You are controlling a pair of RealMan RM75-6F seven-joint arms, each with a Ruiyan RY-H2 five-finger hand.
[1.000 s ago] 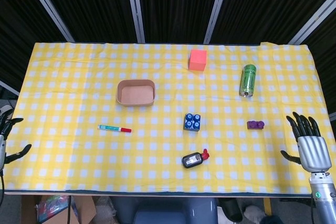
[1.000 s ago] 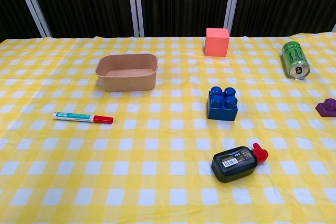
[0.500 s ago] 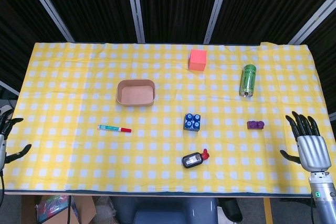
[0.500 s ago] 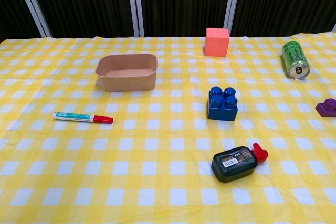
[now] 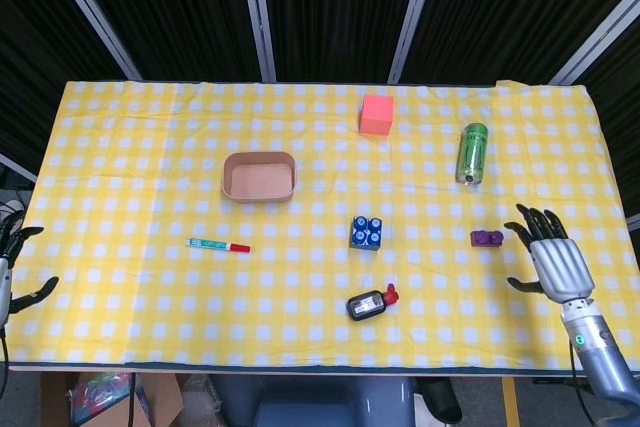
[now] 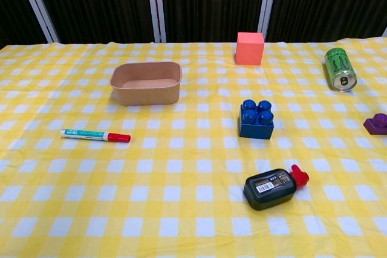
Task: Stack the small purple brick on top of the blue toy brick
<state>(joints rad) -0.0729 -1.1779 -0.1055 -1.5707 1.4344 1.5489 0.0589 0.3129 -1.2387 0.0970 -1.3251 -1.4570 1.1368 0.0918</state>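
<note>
The small purple brick point(image 5: 487, 238) lies on the yellow checked cloth at the right; the chest view shows the purple brick point(image 6: 377, 122) at its right edge. The blue toy brick point(image 5: 367, 232) stands near the middle, studs up, and the blue brick point(image 6: 256, 118) also shows in the chest view. My right hand point(image 5: 549, 259) hovers open just right of the purple brick, fingers spread, holding nothing. My left hand point(image 5: 12, 267) is open at the far left edge of the head view, off the table.
A tan paper bowl point(image 5: 259, 176), a green-and-red marker point(image 5: 218, 245), a pink cube point(image 5: 376, 113), a green can point(image 5: 472, 153) on its side, and a black bottle with a red cap point(image 5: 370, 302) lie around the table point(image 5: 150, 127).
My right hand has moved left and down toward the purple brick. The left hand and all objects have stayed put.
</note>
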